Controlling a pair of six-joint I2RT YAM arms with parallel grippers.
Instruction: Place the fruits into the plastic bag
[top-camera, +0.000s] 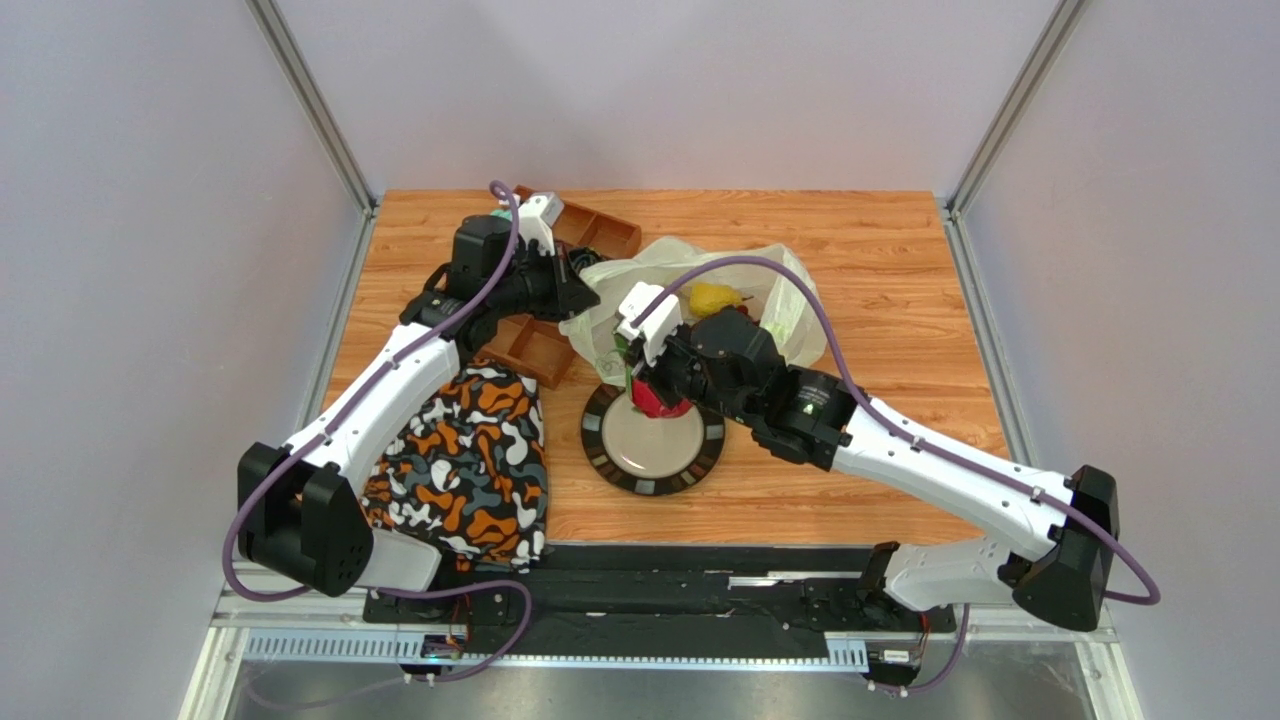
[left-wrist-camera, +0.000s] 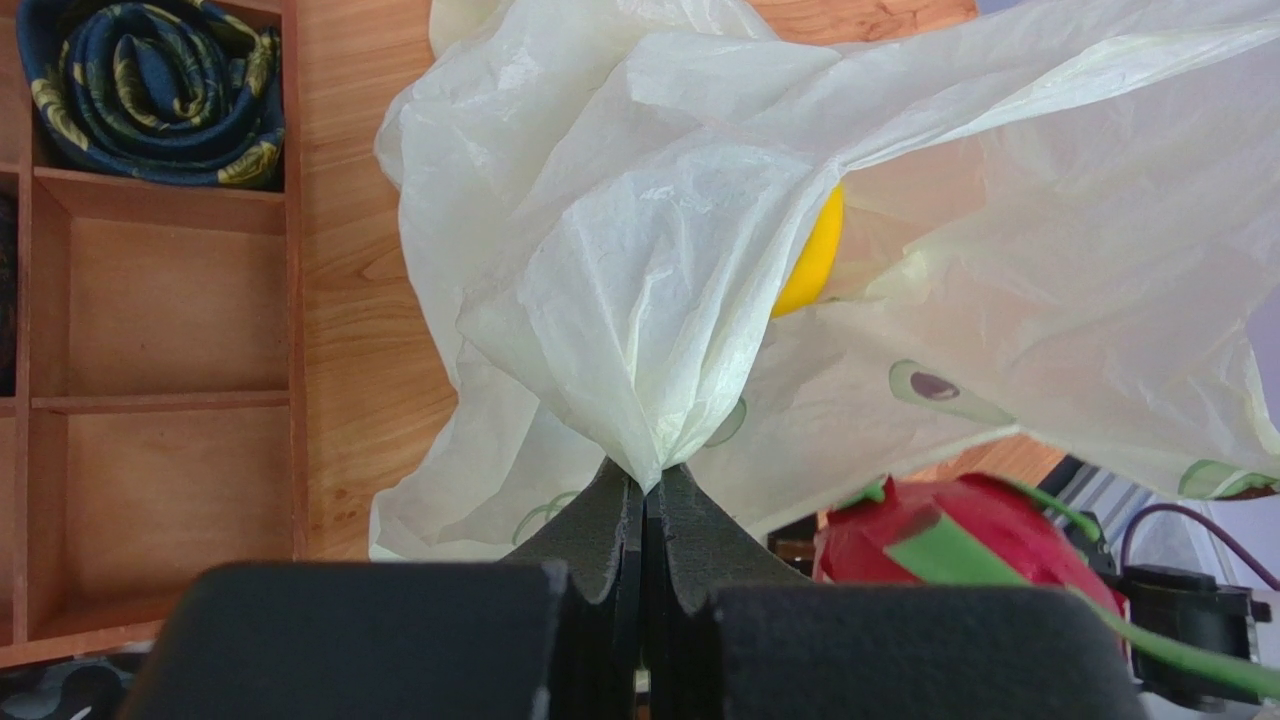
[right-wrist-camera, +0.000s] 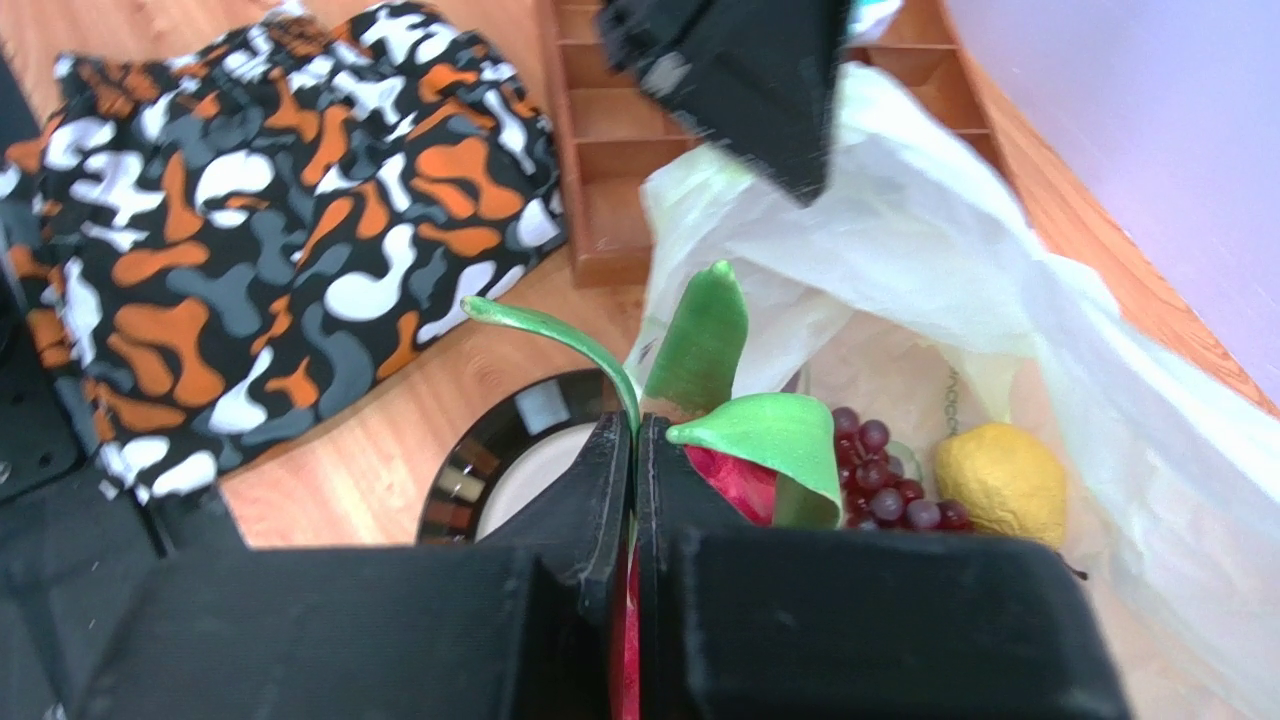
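Though the left gripper (left-wrist-camera: 646, 488) pinches the bag (left-wrist-camera: 631, 270) at nine o'clock, the right gripper (right-wrist-camera: 633, 443) clamps only one scale of the dragon fruit (left-wrist-camera: 932, 533), which could tear.

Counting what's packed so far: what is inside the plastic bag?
A grape bunch and a small yellow fruit lie in the plastic bag; its folds hide anything deeper.

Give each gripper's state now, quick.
Left gripper: closed, pinching the thin translucent pale yellow-green plastic bag.
Right gripper: closed on the pink-red dragon fruit with green scales.
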